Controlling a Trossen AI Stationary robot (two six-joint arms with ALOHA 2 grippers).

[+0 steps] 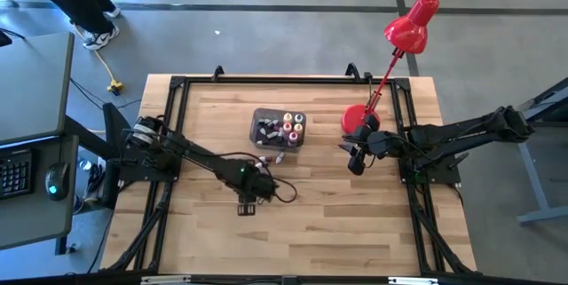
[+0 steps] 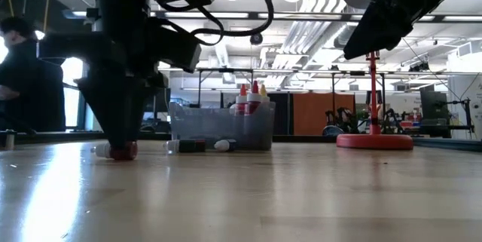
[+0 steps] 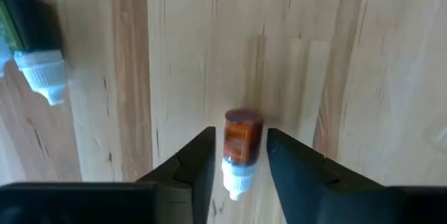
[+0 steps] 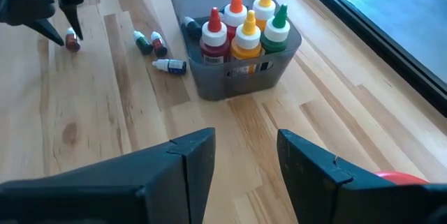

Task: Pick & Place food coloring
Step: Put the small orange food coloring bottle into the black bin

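A small food coloring bottle (image 3: 242,144) with a red-brown body and a white cap lies on its side on the wooden table. My left gripper (image 3: 241,135) is open and low over it, one finger on either side, with a thin gap showing at each side. It also shows in the low view (image 2: 120,150). Several bottles stand upright in the grey bin (image 4: 241,70). Three more (image 4: 159,49) lie loose beside the bin. My right gripper (image 4: 244,158) is open and empty, above the table near the red lamp's base (image 1: 359,121).
A green bottle with a white cap (image 3: 35,49) lies near my left gripper. The red desk lamp (image 1: 404,32) stands at the far right, its base close to my right gripper (image 1: 355,156). A person's legs (image 1: 80,1) show beyond the table's far left corner.
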